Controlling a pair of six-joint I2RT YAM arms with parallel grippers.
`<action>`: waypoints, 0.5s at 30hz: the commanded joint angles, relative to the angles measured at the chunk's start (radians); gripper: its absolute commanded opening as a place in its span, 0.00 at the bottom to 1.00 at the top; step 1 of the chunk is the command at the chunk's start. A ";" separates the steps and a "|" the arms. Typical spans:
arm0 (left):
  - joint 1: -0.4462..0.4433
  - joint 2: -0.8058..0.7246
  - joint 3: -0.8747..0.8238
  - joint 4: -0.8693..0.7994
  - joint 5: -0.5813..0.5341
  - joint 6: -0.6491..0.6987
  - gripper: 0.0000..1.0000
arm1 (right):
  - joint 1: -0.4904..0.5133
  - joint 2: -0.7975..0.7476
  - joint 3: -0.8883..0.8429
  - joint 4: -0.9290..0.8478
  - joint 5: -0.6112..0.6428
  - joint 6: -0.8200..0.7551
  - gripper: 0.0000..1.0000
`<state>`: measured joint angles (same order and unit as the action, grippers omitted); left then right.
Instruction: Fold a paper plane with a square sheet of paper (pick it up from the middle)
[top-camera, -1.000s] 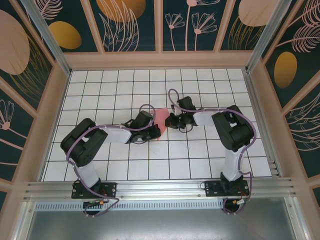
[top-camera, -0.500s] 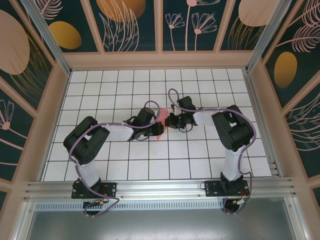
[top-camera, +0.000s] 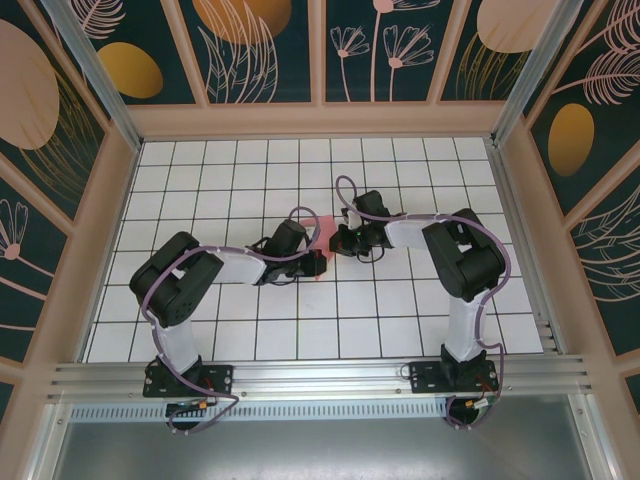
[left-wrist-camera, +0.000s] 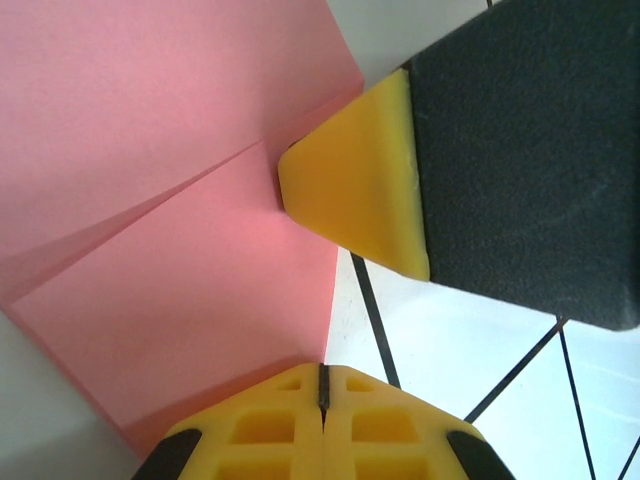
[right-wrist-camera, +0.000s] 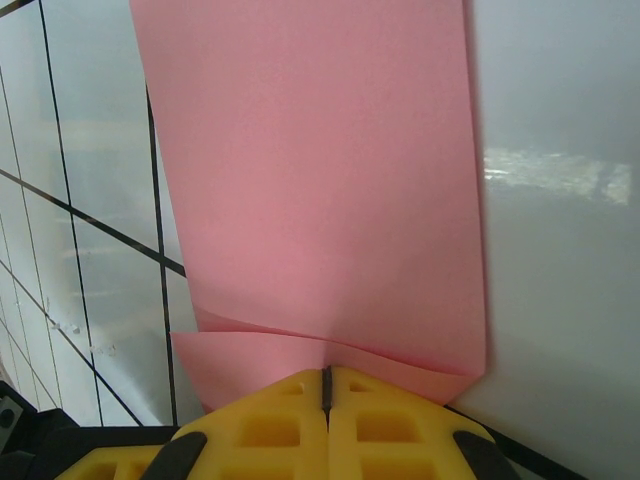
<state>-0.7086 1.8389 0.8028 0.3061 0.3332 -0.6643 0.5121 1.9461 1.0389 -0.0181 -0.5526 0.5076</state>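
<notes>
Left tool (left-wrist-camera: 322, 385) shifted right; it and right tool (right-wrist-camera: 325, 385) pinch one sheet (right-wrist-camera: 320, 180)

A white desk (top-camera: 400, 320) ruled with dark grid lines is seen across the middle of the frame. The square sheet of paper (top-camera: 326, 228), pink-red and folded into layers, is found near its centre.

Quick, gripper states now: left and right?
Left gripper: closed, tips against the thin pink-red square sheet of paper; hold unclear.
Right gripper: closed, pinching that sheet.
</notes>
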 joint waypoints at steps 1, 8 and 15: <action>-0.042 -0.007 -0.051 -0.126 0.048 0.028 0.00 | -0.004 0.069 -0.009 -0.074 0.103 0.012 0.00; -0.091 -0.048 -0.110 -0.159 0.015 -0.001 0.00 | -0.005 0.064 -0.019 -0.072 0.109 0.020 0.00; -0.106 -0.083 -0.175 -0.132 0.006 -0.039 0.00 | -0.005 0.060 -0.031 -0.065 0.107 0.023 0.00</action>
<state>-0.7818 1.7535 0.6853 0.3386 0.2981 -0.6777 0.5125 1.9461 1.0389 -0.0193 -0.5518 0.5232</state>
